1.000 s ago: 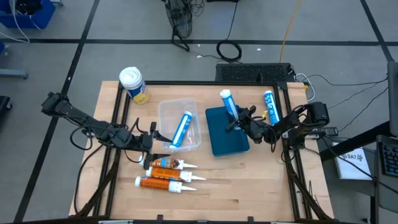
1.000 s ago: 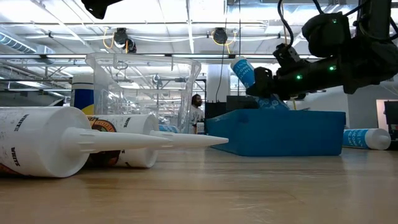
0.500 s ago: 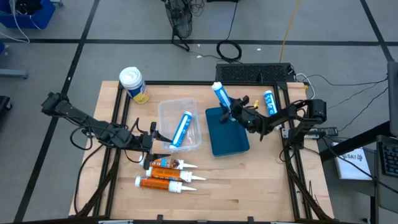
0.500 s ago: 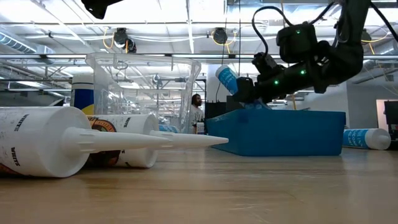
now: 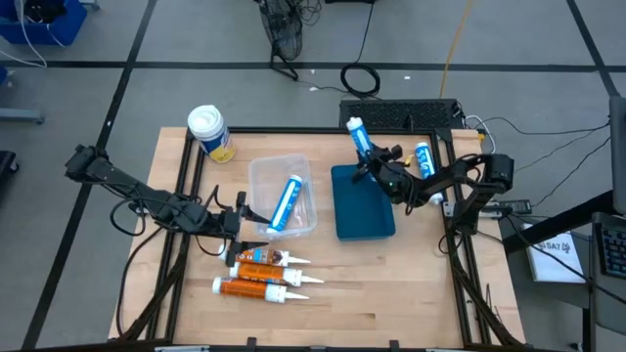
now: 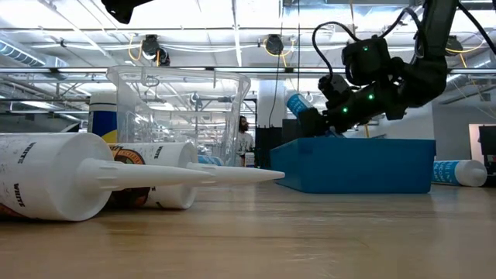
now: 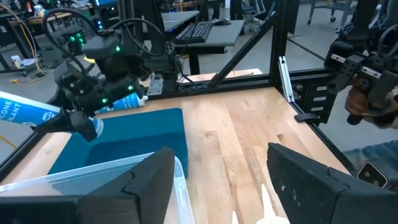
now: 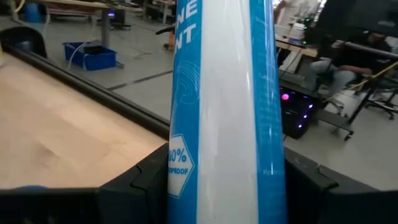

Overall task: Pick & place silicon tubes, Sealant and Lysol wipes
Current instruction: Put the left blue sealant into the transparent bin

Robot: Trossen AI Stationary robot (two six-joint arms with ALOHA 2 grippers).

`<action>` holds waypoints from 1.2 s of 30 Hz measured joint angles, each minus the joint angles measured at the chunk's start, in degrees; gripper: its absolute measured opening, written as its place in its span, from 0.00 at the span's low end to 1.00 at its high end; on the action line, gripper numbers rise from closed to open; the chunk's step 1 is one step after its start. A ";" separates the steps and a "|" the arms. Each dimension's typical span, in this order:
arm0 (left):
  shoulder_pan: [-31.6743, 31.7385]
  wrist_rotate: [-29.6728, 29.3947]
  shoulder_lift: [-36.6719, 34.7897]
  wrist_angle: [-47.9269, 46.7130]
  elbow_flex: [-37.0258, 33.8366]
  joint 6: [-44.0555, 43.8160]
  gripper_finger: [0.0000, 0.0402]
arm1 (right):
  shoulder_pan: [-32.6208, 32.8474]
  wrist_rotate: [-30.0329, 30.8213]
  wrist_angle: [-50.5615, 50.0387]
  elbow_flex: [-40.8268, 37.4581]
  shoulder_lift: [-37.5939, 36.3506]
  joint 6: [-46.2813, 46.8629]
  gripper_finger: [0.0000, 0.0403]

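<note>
My right gripper (image 5: 377, 174) is shut on a blue silicone tube (image 5: 362, 145), held over the far edge of the blue box (image 5: 364, 210). A second blue tube (image 5: 287, 203) lies in the clear container (image 5: 262, 176). A third (image 5: 424, 161) lies on the table by the right frame rail. Three orange sealant cartridges (image 5: 256, 260) (image 5: 252, 287) lie side by side near the front. The Lysol wipes canister (image 5: 208, 132) stands upright at the far left. My left gripper (image 7: 217, 186) is open and empty, raised beside the clear container and the cartridges. My right gripper pinches the tube's body (image 8: 224, 162) between its two fingers (image 8: 134, 183), one on each side, toward the end away from the white cap (image 5: 354, 124). The tube is lifted clear and slants up from the fingers toward the far left (image 6: 297, 103).
Black frame rails (image 5: 458, 244) run along the table's left and right sides. A computer tower sits beyond the far edge. Bare wood (image 5: 391, 293) lies at the front right.
My right gripper has carried the blue tube first toward the table's left, then toward the far edge, so the tube's capped end now points farther back. The blue box has slid a little toward the right edge.
</note>
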 joint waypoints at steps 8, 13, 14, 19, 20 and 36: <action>0.00 0.00 -0.02 0.00 0.00 0.00 0.63 | 2.57 -5.67 7.56 -0.02 0.00 -0.14 0.50; 0.00 0.00 -0.02 0.00 0.00 0.00 0.63 | 7.20 -19.44 15.39 -0.02 -1.18 -2.16 0.50; 0.02 0.00 0.00 0.00 0.00 0.02 0.63 | 8.10 -22.77 16.27 -0.02 -1.62 -1.91 0.50; 0.02 0.00 0.00 0.00 0.00 0.01 0.63 | 12.49 -35.59 18.44 -0.02 -4.52 0.22 0.50; 0.00 0.00 0.00 0.00 0.00 0.00 0.63 | 13.39 -36.96 18.67 -0.02 -4.95 0.22 0.50; 0.96 -0.57 1.49 10.56 0.02 2.08 0.63 | 24.74 -42.21 15.97 4.51 -5.05 -2.72 0.50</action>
